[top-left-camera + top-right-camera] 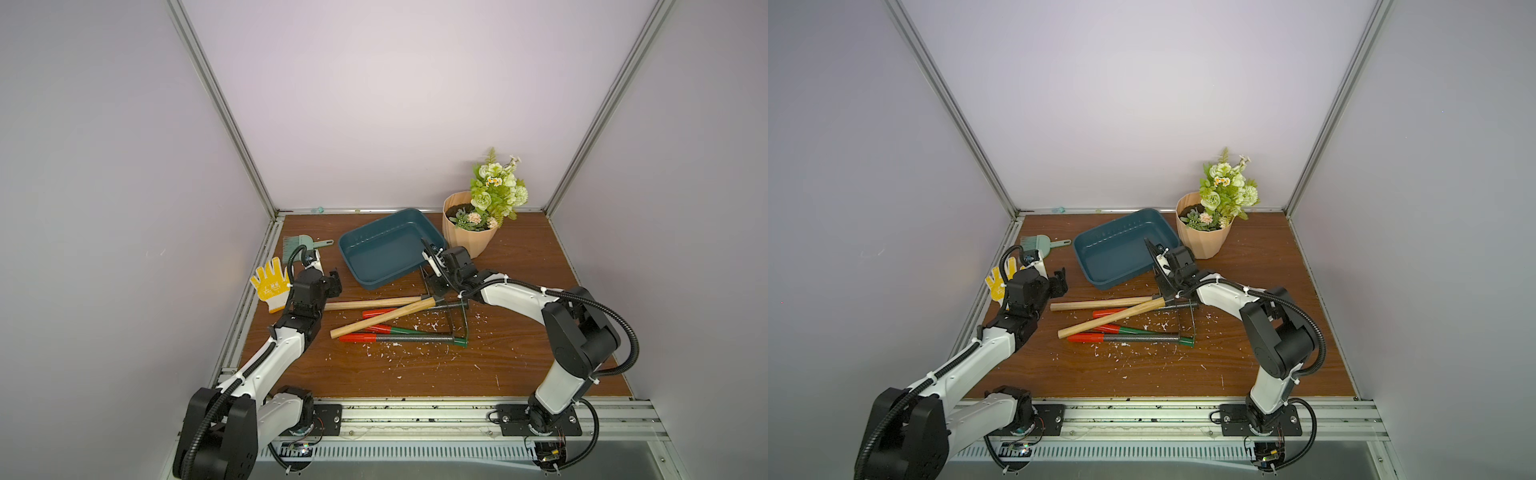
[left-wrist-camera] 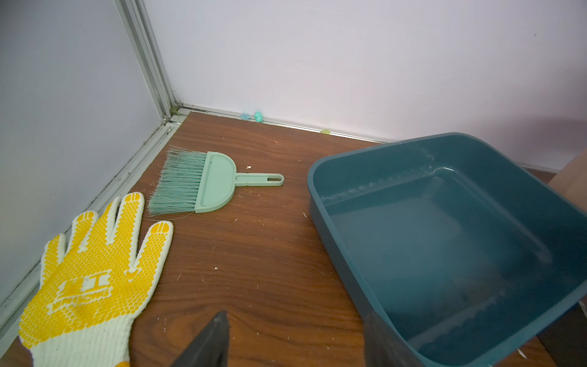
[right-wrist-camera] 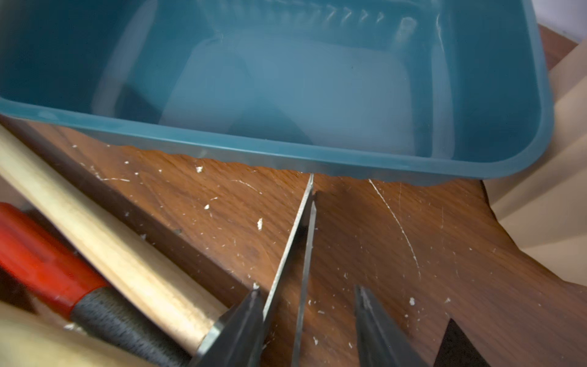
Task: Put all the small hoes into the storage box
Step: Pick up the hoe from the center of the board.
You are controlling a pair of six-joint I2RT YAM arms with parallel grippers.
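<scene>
On the near part of the tabletop (image 1: 415, 374), among white flecks, lies a heap of long tools: red-gripped ones (image 1: 357, 337) with grey and green shafts crossed with two wooden handles (image 1: 382, 318). Just beyond the heap, the small hoe (image 3: 286, 251) is on the tabletop outside the storage box (image 1: 386, 249). Its thin metal head stands edge-up and its tip comes just short of the box's near rim. The red grips and the second wooden handle crowd its handle end. The right claw (image 3: 306, 287) straddles the hoe's head with its fingers spread. The blade is just beside one finger and clear of the other, so nothing is pinched. The box's near wall stands between the blade and the box's floor. To the left, the left claw (image 2: 295, 317) is also spread and holds nothing, between a yellow glove (image 1: 270, 284) and the box. Farther back lies a green hand brush (image 1: 301, 245). Farthest right, a peach flowerpot (image 1: 465, 237) with flowers (image 1: 496, 187) stands just beside the box's far corner.
</scene>
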